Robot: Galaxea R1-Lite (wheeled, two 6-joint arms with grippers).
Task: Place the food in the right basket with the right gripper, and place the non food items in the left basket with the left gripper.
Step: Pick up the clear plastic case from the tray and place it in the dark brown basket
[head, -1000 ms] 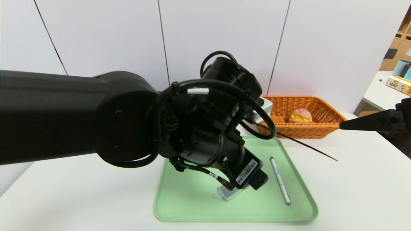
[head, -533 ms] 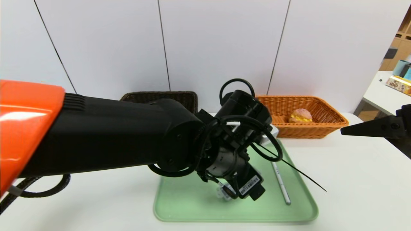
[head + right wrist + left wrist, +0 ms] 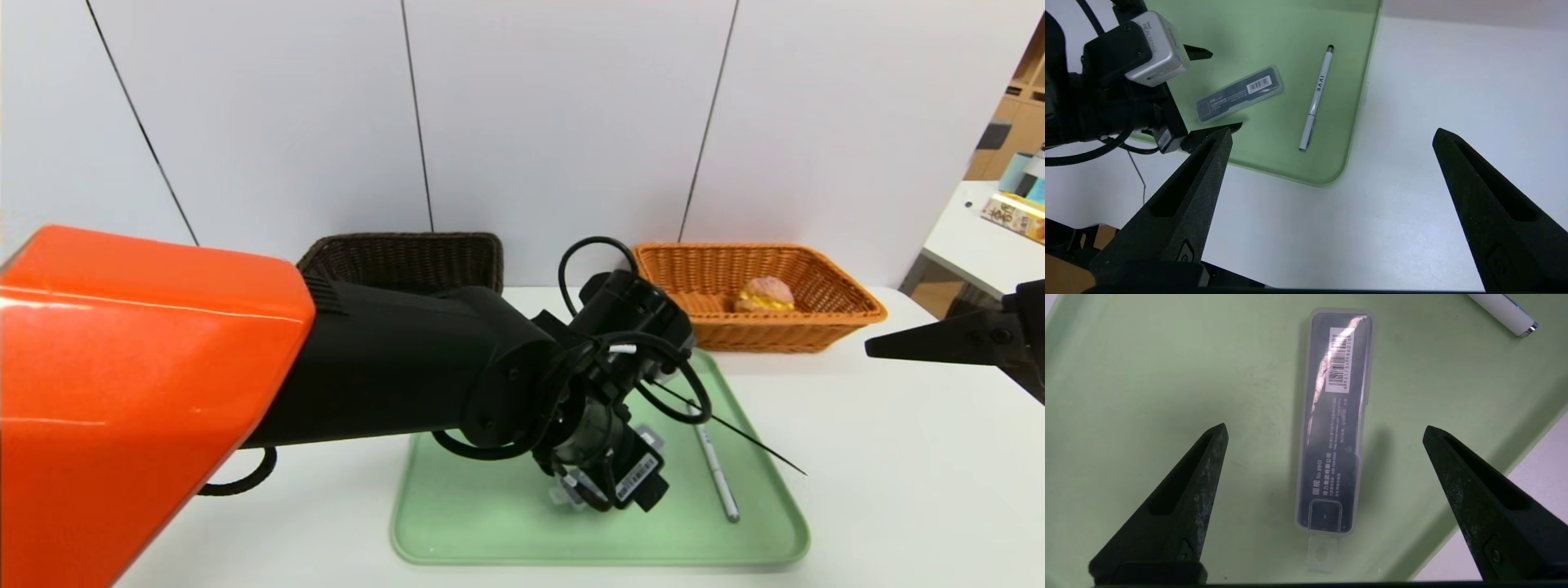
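Observation:
My left gripper hangs open just above the green tray, its two fingers standing either side of the flat grey plastic case without touching it. In the head view that gripper covers most of the case. A slim white pen lies on the tray to the right of the case. The bun sits inside the orange right basket. The dark brown left basket stands behind my left arm, its inside hidden. My right gripper is open and empty over the table, right of the tray.
The tray lies at the table's front middle, both baskets along the back by the white wall. A thin black cable tie sticks out from my left wrist over the pen. A second table with boxes stands at the far right.
My left arm has swung down and forward, bringing its open gripper low over the case; the brown basket has come into view behind it. The right gripper has barely shifted.

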